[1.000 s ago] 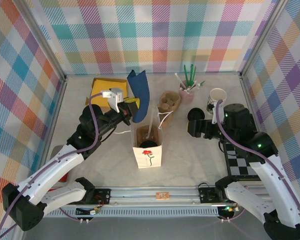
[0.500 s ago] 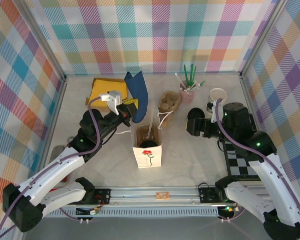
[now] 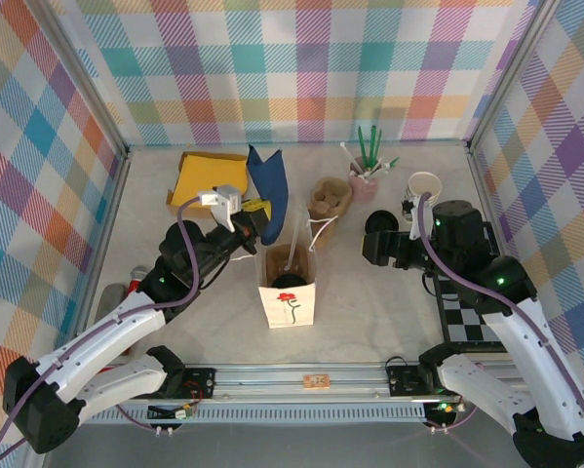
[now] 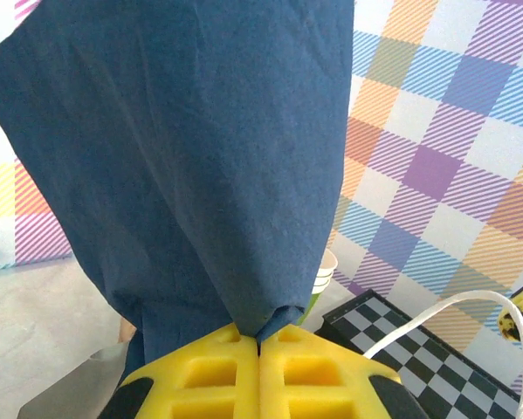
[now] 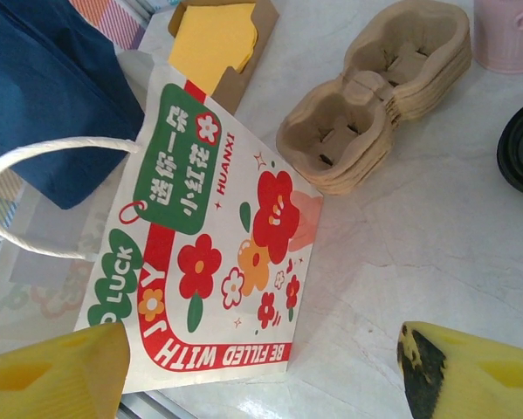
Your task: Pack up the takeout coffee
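Napkin point(image 4: 182, 148), dark blue, clenched in left fingers point(image 4: 200, 380); right fingers point(image 5: 56, 375) released, empty, near white flower-printed paper bag point(image 5: 217, 253).

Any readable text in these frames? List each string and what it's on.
"HUANXI": paper bag, beside its green label.
"BE FILLED WITH J": the bag's red border; what follows is unclear.
"LUCK": green patch on the bag.
Chinese characters on the green label: can't read them reliably.

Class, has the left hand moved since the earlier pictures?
Yes. The left hand, shut on the blue cloth, has drawn slightly away from the yellow box, toward the near edge.
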